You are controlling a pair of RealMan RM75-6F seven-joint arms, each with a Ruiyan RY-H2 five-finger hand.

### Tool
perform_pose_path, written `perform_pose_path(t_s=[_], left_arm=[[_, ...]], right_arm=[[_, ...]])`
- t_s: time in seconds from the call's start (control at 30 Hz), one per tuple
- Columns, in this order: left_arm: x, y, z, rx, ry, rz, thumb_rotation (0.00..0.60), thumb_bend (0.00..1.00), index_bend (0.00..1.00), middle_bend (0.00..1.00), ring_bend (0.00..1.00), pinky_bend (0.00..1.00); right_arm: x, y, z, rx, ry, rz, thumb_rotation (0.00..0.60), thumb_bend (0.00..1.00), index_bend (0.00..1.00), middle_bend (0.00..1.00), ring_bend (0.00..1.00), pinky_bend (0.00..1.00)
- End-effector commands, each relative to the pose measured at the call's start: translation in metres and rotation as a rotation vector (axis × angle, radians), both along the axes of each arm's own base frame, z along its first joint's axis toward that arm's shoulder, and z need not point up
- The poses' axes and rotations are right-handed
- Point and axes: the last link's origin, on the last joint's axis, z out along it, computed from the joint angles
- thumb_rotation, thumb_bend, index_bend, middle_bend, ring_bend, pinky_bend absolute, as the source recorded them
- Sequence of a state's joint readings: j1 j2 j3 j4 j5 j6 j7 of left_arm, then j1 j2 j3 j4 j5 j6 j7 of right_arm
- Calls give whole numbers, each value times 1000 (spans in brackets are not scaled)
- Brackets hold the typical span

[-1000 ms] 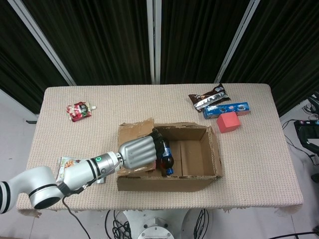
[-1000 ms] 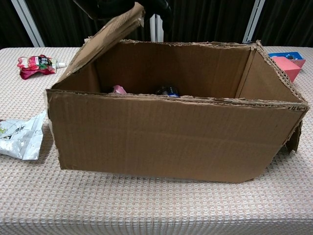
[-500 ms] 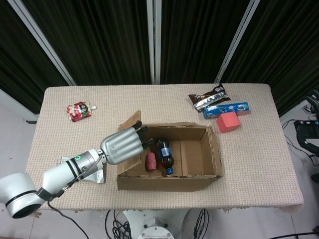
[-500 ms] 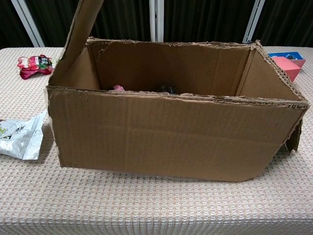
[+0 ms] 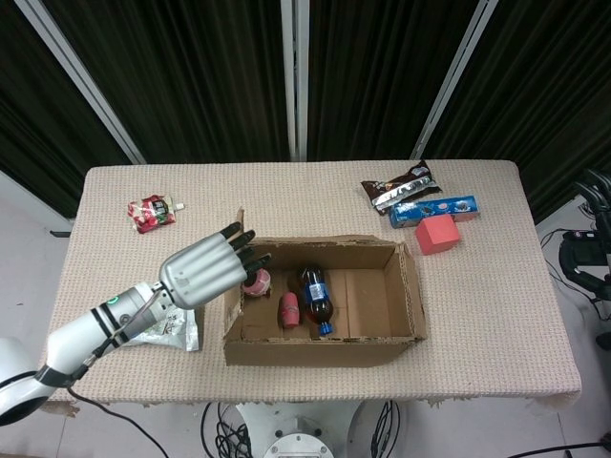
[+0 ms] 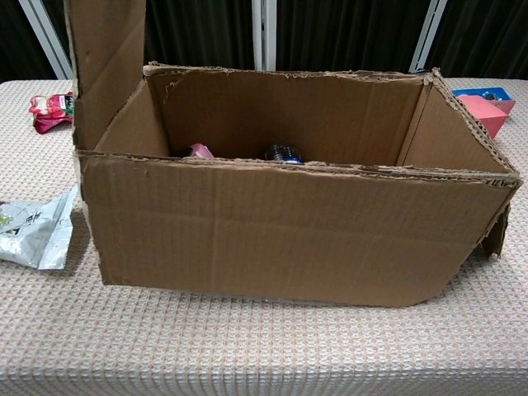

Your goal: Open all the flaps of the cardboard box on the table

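The beige woven surface [image 5: 496, 286] carries the brown corrugated cardboard box [image 6: 289, 235] near its middle. The board looks light and stiff but ragged-edged, likely to tear or slide if pushed hard. Its upright left flap [image 6: 103, 66] is best pressed near the free top edge. The silver left hand [image 5: 205, 270] rests there, fingers spread, grasping nothing. The right hand shows at the right edge.

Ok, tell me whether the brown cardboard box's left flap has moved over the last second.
Yes. The left flap swung from leaning over the cardboard box opening to standing upright at its left wall, with the left hand beside it.
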State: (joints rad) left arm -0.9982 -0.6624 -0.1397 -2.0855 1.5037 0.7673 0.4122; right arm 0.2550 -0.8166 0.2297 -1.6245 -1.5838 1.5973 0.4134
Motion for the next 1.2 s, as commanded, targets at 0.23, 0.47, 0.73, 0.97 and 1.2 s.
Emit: perform_pose_path(t_s=[0.23,0.47,0.73,0.97,1.2], left_arm=[[-19,4,17,15,-93,56,600,862,160,357,173,267],[-40,6,23,5,-154,133,600,862,160,357,173,267],[-67,16,36,37,-248,217,600,862,160,316,174,267],[-98,27,56,33,-444,371,600,861,147,264,174,267],[-153,31,83,187,-512,444,600,796,134,254,174,267]], right_arm=[[4,-2,-4,9,4,3,600,496,0,0,0,0],[7,-3,-6,14,8,6,600,496,0,0,0,0],[9,-3,-9,19,7,6,600,496,0,0,0,0],[7,-1,-9,25,12,-2,600,496,0,0,0,0],[2,3,-11,24,21,-16,600,496,0,0,0,0]])
